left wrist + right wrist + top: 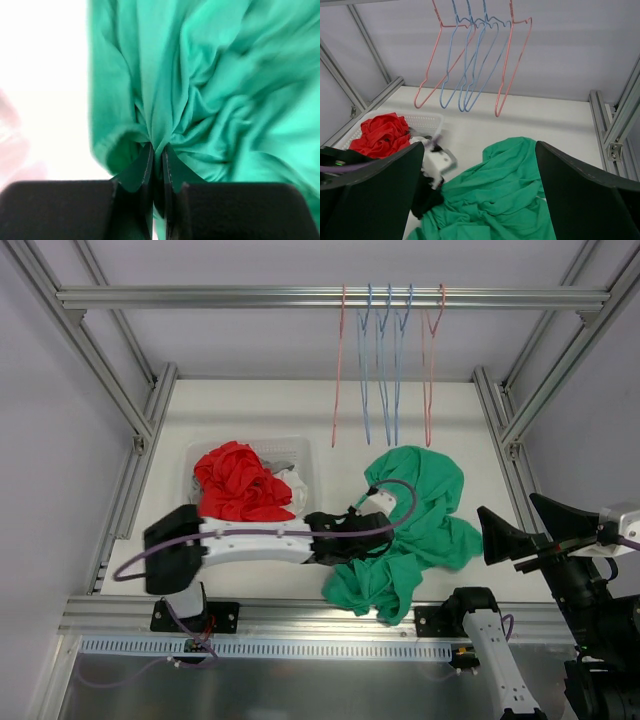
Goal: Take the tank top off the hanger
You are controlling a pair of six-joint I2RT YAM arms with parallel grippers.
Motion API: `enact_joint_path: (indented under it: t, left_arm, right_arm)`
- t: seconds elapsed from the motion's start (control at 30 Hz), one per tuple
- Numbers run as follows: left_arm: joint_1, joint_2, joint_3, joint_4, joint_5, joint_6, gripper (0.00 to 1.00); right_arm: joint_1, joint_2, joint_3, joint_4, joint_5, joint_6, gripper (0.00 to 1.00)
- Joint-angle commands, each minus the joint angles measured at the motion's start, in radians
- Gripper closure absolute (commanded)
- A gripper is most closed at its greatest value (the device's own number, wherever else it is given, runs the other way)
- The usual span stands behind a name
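A green tank top (415, 530) lies crumpled on the white table, off any hanger; it also shows in the right wrist view (505, 195) and fills the left wrist view (210, 90). My left gripper (372, 536) is at its left edge, shut on a pinched fold of the green cloth (159, 150). My right gripper (520, 540) is open and empty, raised at the right side, clear of the tank top (480, 200). Several empty pink and blue wire hangers (385, 360) hang from the top rail (475, 55).
A white basket (290, 455) at the left holds a red garment (238, 483) and some white cloth; both show in the right wrist view (380, 135). Aluminium frame posts (140, 430) run along both table sides.
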Motion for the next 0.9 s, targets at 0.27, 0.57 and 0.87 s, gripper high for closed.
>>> enact_joint_path:
  t: [0.27, 0.57, 0.87]
  left_arm:
    - [-0.027, -0.727, 0.005, -0.129, -0.428, 0.035, 1.00]
    - [-0.020, -0.627, 0.472, -0.129, -0.672, 0.405, 1.00]
    - [0.236, -0.476, 0.858, -0.128, -0.591, 0.629, 1.00]
  right_arm:
    - [0.003, 0.014, 0.010, 0.062, 0.002, 0.003, 0.00]
    - [0.003, 0.058, 0.010, 0.085, -0.023, 0.024, 0.01]
    - [0.003, 0.074, 0.010, 0.119, -0.058, 0.052, 0.00]
